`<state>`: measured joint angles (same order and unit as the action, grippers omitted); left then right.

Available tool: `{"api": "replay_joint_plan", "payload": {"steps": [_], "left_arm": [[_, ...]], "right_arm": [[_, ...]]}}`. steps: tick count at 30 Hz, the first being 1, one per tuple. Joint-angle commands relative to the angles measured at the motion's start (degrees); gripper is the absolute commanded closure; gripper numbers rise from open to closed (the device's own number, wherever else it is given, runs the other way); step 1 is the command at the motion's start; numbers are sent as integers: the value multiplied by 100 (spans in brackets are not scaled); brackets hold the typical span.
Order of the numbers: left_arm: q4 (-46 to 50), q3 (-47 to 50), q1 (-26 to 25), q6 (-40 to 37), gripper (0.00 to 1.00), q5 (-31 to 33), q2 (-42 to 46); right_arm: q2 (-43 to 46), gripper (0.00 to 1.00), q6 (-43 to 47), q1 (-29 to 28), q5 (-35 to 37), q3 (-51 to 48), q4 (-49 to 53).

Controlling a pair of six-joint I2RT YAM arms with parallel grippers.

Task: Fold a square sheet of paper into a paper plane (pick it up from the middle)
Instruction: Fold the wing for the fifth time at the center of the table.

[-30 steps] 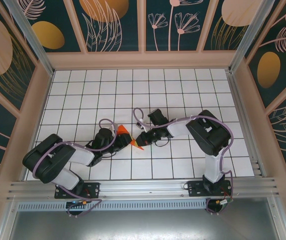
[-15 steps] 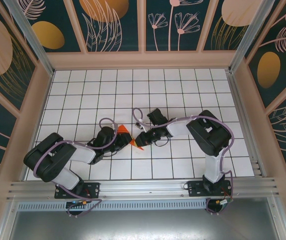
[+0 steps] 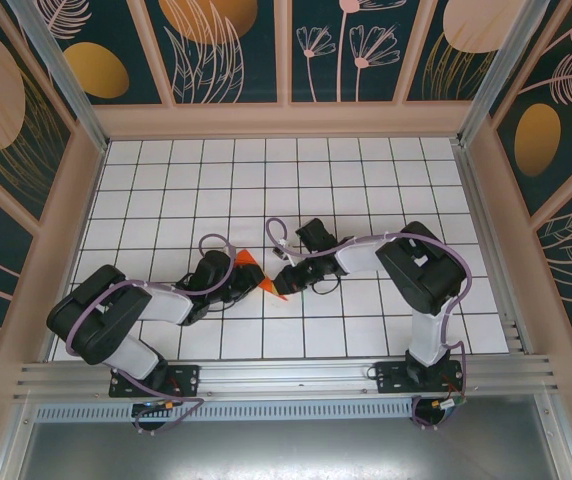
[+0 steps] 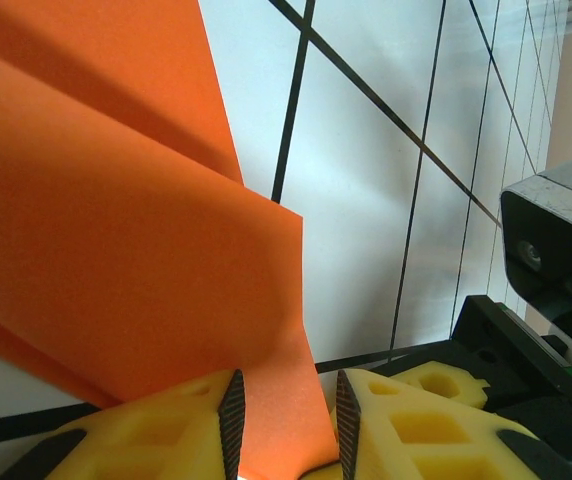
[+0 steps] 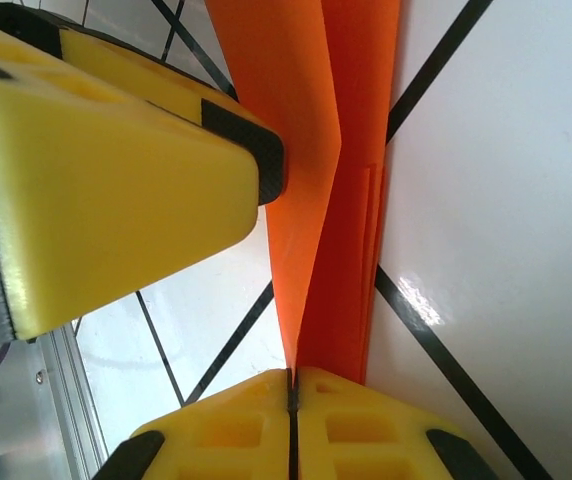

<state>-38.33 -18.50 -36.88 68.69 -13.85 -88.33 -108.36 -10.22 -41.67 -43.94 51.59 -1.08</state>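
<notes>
Here, a thin, creased orange-red paper sheet point(image 3: 249, 262) is pinched.
It sits near the middle of the white, black-gridded table point(image 3: 366, 180). The right gripper point(image 5: 292, 380) is pressed together on its folded edge. The left gripper point(image 4: 288, 390) straddles it, fingers parted; whether it grips, I cannot tell.

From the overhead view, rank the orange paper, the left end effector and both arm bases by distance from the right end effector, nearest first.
1. Orange paper: pinched in the right end effector itself.
2. Left end effector: just left of it, across the paper.
3. Left arm's base and right arm's base: near edge, too close to call.
</notes>
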Motion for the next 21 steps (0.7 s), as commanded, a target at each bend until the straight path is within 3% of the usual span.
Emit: {"api": "replay_joint_plan", "payload": {"steps": [1,6,9,12,16,21], "left_arm": [[711,-44,-26,-11,67,374,-386],[747,-49,-21,-39,67,374,-386],[756,-48,-21,-40,67,356,-386],[760,-48,-24,-42,67,365,-363],[773,-61,-27,-25,68,380,-343],[765,-57,-22,-21,69,357,-379]], "right_arm": [[144,88,20,-8,323,-124,369],[1005,76,-384,-6,738,-272,289],[1278,75,-609,-74,958,-286,265],[1204,80,-649,-262,1086,-98,325],[765,94,-675,-427,1076,174,321],[401,99,-649,-515,1069,321,289]]}}
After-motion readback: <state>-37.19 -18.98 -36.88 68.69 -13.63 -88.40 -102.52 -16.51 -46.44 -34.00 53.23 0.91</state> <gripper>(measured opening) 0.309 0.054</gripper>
